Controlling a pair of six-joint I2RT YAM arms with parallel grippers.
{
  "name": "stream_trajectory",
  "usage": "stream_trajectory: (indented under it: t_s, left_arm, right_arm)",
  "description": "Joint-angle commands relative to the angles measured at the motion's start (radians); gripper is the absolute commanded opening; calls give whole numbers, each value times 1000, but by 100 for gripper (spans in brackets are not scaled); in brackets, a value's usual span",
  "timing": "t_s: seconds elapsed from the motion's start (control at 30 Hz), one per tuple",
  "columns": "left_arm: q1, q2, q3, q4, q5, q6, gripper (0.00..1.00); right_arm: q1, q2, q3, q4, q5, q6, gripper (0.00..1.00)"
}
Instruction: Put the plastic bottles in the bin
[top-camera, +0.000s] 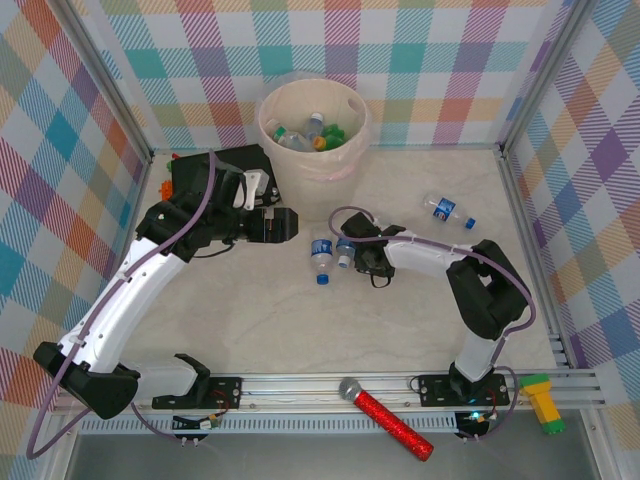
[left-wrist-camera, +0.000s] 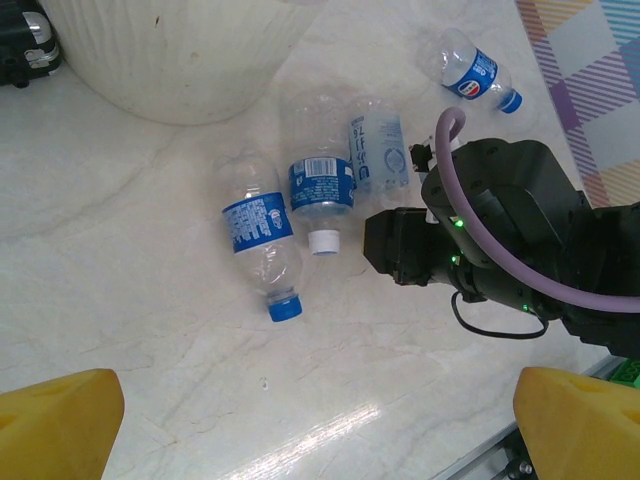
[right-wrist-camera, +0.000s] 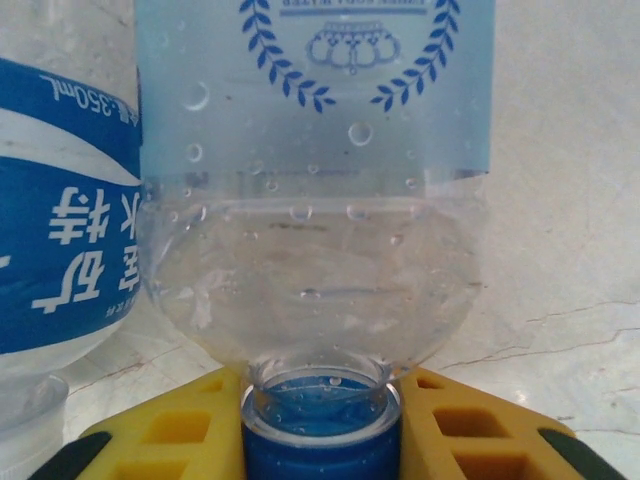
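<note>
Your right pincer (right-wrist-camera: 320, 400) is clamped on the blue cap (right-wrist-camera: 320, 448) of a clear bottle (right-wrist-camera: 310, 270), whose long axis runs straight away toward 12 o'clock. Your left pincer (top-camera: 281, 225) gapes empty nearby. Farther along the bench (top-camera: 250, 320), at 11 o'clock, the bin (top-camera: 310, 168) already holds several bottles (top-camera: 310, 132).

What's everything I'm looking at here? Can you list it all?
round pale beige bin: one, back centre
bottles in the bin: several, clear and green, exact count unclear
clear plastic bottles with blue labels: four, on the table; three clustered mid-table, one far right
black case: one, back left
red glittery microphone: one, front rail
yellow-and-green block: one, front right corner
left gripper: one, yellow fingers, open, left of the cluster
right gripper: one, yellow fingers, closed on the cluster's pale-labelled bottle, at its blue cap
</note>
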Motion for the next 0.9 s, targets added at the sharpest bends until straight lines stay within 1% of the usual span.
stream_trajectory:
  t_s: [0.0, 0.13, 0.33, 0.47, 0.57, 0.63, 0.8, 0.87]
  left_arm:
    - [-13, -5, 22, -14, -14, 22, 100]
    - [-13, -19, 18, 7, -56, 19, 100]
    - [-11, -71, 9, 55, -212, 2, 100]
    - [-11, -107, 1, 81, -321, -10, 99]
    - [-11, -130, -7, 90, -414, -12, 99]
    - [-11, -142, -5, 93, -448, -8, 100]
    - [-11, -145, -2, 90, -435, -2, 100]
    - [-11, -145, -2, 83, -420, -8, 100]
  right_arm:
    - [3, -68, 16, -53, 62, -16, 30]
    - [3, -155, 29, -98, 122, -65, 30]
    - [3, -282, 90, -142, 214, -185, 31]
    - [-7, -342, 161, -109, 232, -340, 31]
    - [-18, -340, 252, -80, 232, -497, 31]
    - [-30, -316, 335, -79, 230, -604, 30]
    - [-79, -245, 531, -45, 180, -838, 29]
    - [-99, -207, 611, -36, 128, -934, 29]
